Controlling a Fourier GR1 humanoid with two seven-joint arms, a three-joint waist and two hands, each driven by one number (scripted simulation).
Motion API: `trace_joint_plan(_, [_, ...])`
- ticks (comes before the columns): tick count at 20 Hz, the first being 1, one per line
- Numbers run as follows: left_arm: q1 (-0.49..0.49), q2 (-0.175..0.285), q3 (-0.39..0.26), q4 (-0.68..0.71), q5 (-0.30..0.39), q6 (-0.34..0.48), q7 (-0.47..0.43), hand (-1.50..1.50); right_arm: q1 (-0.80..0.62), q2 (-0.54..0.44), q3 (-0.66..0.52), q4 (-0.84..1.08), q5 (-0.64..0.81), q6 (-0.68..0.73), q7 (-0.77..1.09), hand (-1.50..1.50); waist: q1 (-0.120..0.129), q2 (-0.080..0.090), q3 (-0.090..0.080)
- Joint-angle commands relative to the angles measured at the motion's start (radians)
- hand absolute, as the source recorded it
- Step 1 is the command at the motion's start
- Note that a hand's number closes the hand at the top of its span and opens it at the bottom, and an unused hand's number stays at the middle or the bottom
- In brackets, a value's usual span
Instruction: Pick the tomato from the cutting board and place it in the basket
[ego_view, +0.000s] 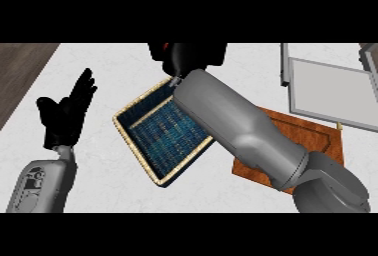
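Observation:
My right hand (195, 54) is at the top middle of the head view, past the far corner of the basket, fingers curled round the tomato. Only a red sliver of the tomato (169, 49) shows at the hand's left side. The right forearm stretches diagonally from the lower right and hides the basket's right edge. The basket (157, 131) is a shallow rectangle with a blue woven floor and a tan rim, lying tilted in the middle of the counter. The brown wooden cutting board (316, 136) lies to its right, partly under the arm. My left hand (68, 114) rests open at the left, fingers up.
A grey-framed flat panel (332, 95) lies at the upper right, overlapping the board's far edge, with another grey frame (283, 62) behind it. A dark wooden strip (21, 70) borders the white counter at the upper left.

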Motion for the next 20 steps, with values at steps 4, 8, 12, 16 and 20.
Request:
trace_joint_plan(4, [-0.021, 0.004, 0.004, 0.009, -0.011, 0.012, 0.006, 0.0, -0.155, 0.002, 0.124, 0.036, -0.035, 0.356, 0.09, 1.5, -0.014, 0.003, 0.002])
trace_joint_plan(8, [-0.013, 0.026, 0.025, -0.012, 0.027, -0.025, 0.015, 0.0, -0.187, 0.002, 0.144, 0.021, -0.093, 0.394, 0.137, 1.5, -0.005, 0.004, 0.002])
trace_joint_plan(12, [0.003, 0.03, 0.043, 0.016, 0.047, -0.044, -0.026, 0.0, -0.172, 0.002, 0.145, 0.064, -0.143, 0.397, 0.107, 1.5, -0.009, 0.013, 0.002])
trace_joint_plan(16, [0.017, 0.017, 0.024, -0.018, 0.021, -0.015, -0.003, 0.0, -0.126, 0.002, 0.117, 0.077, -0.249, 0.489, 0.086, 1.5, -0.014, 0.007, 0.003])
trace_joint_plan(20, [0.016, 0.0, 0.011, -0.016, -0.006, 0.015, -0.009, 0.0, -0.091, 0.002, 0.132, 0.055, -0.306, 0.476, 0.094, 1.5, -0.017, 0.009, 0.004])
